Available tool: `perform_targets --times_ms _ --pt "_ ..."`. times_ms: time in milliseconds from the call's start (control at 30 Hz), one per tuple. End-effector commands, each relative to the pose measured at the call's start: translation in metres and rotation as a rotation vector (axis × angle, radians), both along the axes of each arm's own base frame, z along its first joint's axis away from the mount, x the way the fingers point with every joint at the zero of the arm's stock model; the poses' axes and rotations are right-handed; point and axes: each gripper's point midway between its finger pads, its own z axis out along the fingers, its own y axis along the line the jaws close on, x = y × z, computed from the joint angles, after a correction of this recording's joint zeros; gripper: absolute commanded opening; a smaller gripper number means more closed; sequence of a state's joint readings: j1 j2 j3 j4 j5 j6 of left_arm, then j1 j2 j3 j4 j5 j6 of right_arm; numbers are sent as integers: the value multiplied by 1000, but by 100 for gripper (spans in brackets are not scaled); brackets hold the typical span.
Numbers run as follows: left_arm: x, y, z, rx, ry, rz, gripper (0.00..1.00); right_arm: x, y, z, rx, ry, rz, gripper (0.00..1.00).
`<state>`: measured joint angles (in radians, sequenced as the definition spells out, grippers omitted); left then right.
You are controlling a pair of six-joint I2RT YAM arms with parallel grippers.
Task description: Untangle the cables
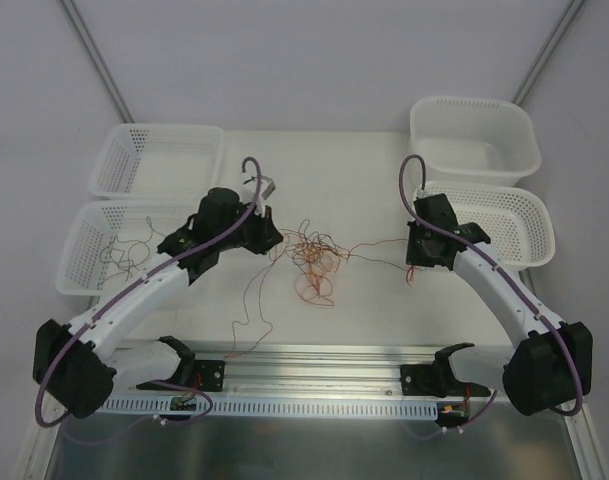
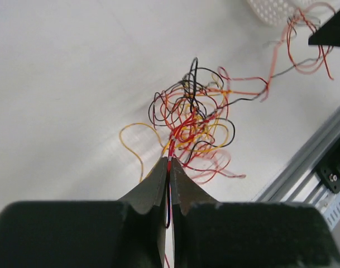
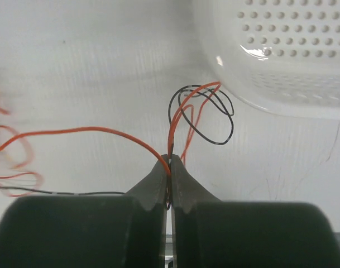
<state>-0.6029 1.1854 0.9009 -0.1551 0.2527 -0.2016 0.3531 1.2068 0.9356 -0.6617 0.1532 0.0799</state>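
**Both grippers pinched shut on wires, knot in mid-frame**

Top view: the cables (image 1: 314, 262) lie as one knot in the centre of the frame on the table (image 1: 364, 320), with single strands trailing toward the lower left and the right. The left gripper (image 1: 272, 238) sits at the knot's left edge. The right gripper (image 1: 412, 262) is off to the right, at the end of a stretched strand. From up here I cannot make out either pair of jaws. The lower left basket (image 1: 79, 270) holds a few loose strands (image 1: 124, 252). The right arm covers the near corner of the lower right basket (image 1: 519, 225).

Left wrist view: my jaws are pressed together on a red wire that runs up into the knot at mid-frame. The black, orange and yellow loops overlap too much to trace. At the upper right, a basket corner (image 2: 276, 8) is cut off by the top edge, and a dark shape I cannot identify by the right edge.

Right wrist view: the jaws are closed on an orange wire that runs left to blurred loops. Black and orange loops lie just above the tips, beside a basket wall (image 3: 281, 61) at the upper right.
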Motion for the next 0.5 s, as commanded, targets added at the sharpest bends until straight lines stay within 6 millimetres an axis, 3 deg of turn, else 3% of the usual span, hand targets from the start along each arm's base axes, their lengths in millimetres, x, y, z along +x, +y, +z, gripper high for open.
perform_targets --times_ms 0,100,200,333,467 --pt "-9 43 14 -5 -2 121 0 -6 -21 7 -23 -7 -99 1" --pt "-11 75 24 30 -39 235 0 -5 -31 10 -37 -4 -141 1" --pt "-15 91 33 44 -64 280 0 -3 -31 16 -31 -12 -135 1" --pt "-35 61 36 -55 -3 100 0 3 29 30 144 -57 91 9" --pt "-38 41 28 -87 51 35 0 3 66 35 137 -64 207 11"
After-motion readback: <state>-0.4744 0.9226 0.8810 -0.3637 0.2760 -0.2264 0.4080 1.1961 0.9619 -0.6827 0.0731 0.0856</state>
